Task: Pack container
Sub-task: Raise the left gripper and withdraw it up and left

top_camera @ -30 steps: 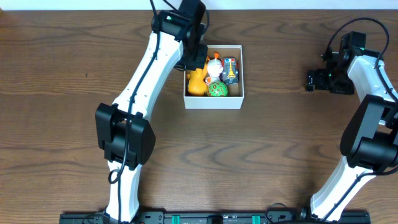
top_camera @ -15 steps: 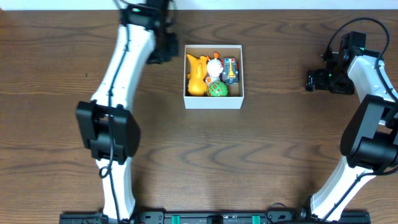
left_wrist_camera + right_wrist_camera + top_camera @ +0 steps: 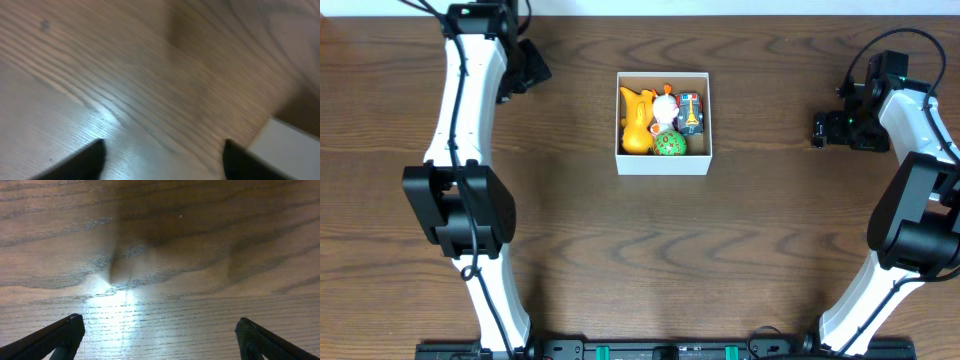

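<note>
The container, a small white-walled square box, stands at the table's upper middle. Inside lie a yellow toy, a white figure, a green ball and a small blue and red car. My left gripper hangs well left of the box near the table's far edge. In the left wrist view the left gripper is open over bare wood, and the picture is blurred. My right gripper sits far right of the box. It is open wide with only wood between its fingers.
Dark wood table all round the box. A blurred white corner shows at the lower right of the left wrist view. The arm bases stand at the near edge.
My left arm has swung left, from over the container's left side to well clear of it, and its jaws have opened. The yellow toy now lies uncovered in the box. The right arm has not moved.
</note>
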Available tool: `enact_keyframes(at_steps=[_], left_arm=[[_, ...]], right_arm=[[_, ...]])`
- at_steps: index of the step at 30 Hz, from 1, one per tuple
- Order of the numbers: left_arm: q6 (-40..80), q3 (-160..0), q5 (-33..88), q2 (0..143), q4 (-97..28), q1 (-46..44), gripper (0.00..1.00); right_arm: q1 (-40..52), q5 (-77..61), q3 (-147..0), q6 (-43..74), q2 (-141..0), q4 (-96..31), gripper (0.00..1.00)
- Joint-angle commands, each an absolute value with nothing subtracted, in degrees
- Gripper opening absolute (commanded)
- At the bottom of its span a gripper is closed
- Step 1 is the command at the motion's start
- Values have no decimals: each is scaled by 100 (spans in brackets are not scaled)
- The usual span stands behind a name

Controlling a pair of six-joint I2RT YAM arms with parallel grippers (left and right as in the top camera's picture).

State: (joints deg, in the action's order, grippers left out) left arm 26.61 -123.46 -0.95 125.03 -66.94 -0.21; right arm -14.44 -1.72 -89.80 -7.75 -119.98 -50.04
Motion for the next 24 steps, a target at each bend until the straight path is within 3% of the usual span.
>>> enact_keyframes(at_steps=[1, 3, 24], left_arm=[[2722, -12387, -698, 12387, -6600, 132, 93], [2681, -12387, -696, 12387, -6543, 220, 100], [2517, -12387, -694, 12387, -6552, 582, 98]], right_arm=[[-1406, -196, -8965, -731, -11939, -5009, 99], [-1406, -196, -8965, -731, -11939, -5009, 99], [-1406, -196, -8965, -731, -11939, -5006, 99]])
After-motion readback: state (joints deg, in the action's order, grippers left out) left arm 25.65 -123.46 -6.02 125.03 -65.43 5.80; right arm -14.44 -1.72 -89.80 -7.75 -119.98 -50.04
